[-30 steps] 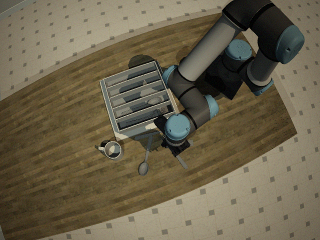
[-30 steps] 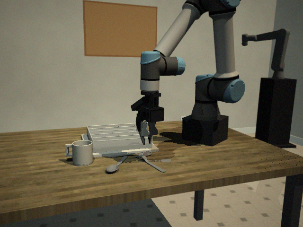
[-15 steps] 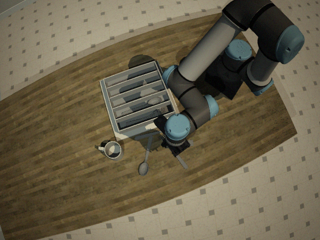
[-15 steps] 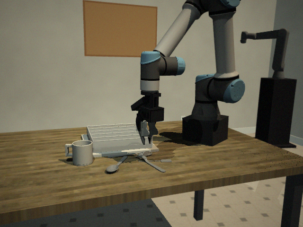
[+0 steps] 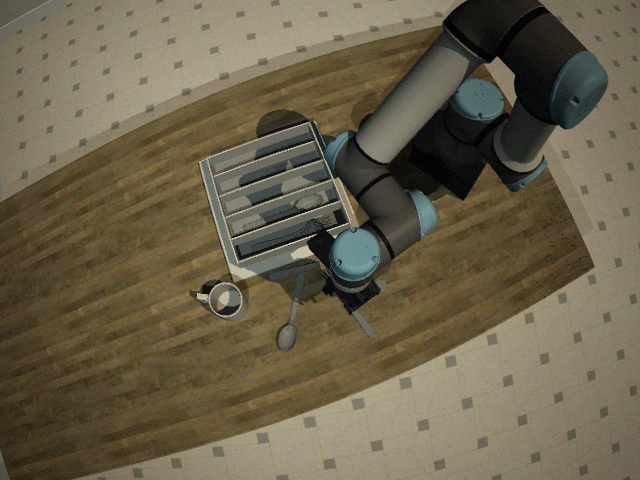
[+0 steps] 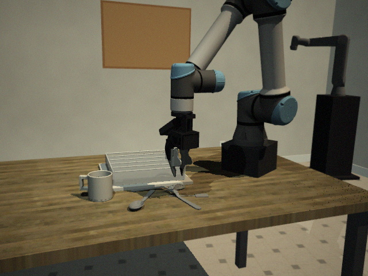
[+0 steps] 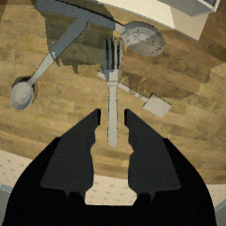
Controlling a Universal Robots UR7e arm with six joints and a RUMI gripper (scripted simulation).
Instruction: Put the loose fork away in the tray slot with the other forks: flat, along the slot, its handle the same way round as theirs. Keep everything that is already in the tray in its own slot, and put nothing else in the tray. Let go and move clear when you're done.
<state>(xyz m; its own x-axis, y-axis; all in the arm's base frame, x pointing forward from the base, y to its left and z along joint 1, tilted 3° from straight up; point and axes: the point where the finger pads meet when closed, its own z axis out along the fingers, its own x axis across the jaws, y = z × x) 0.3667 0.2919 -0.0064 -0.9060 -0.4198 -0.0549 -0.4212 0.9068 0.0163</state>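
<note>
Claw poised over the loose fork, fingers parted

From above, the claw (image 5: 356,298) (image 6: 178,175) (image 7: 112,110) covers most of the loose fork (image 5: 364,325) (image 6: 190,202) (image 7: 113,101), leaving its handle end poking out. The wrist view gives me the whole fork: its handle shows through the narrow gap between the fingertips, with daylight on both sides. The claw is slightly open and has hold of nothing. From the side, I see its tips above the fork.

The fork is plain grey, with slender tines towards the tray and its handle reaching away beneath the claw. It crosses the flat-ended utensil (image 5: 382,286) (image 6: 202,195) (image 7: 157,105); the large spoon (image 6: 179,186) (image 7: 143,39) lies by its tines, and the smaller spoon (image 5: 287,337) (image 6: 135,205) (image 7: 22,94) well off to one side.

Just beside the claw sits the cutlery tray (image 5: 220,204) (image 6: 139,177) (image 7: 207,5), with five long slots. The nearest holds forks, the next a spoon; the others are too shadowed for me to read. Farther from the claw stands an upright mug (image 5: 225,300) (image 6: 100,187), its contents unclear.

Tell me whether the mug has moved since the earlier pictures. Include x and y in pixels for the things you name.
No. The mug (image 5: 227,305) (image 6: 100,186) sits where it did, just off the same corner of the tray (image 5: 207,180) (image 6: 139,176) in the top view.
</note>
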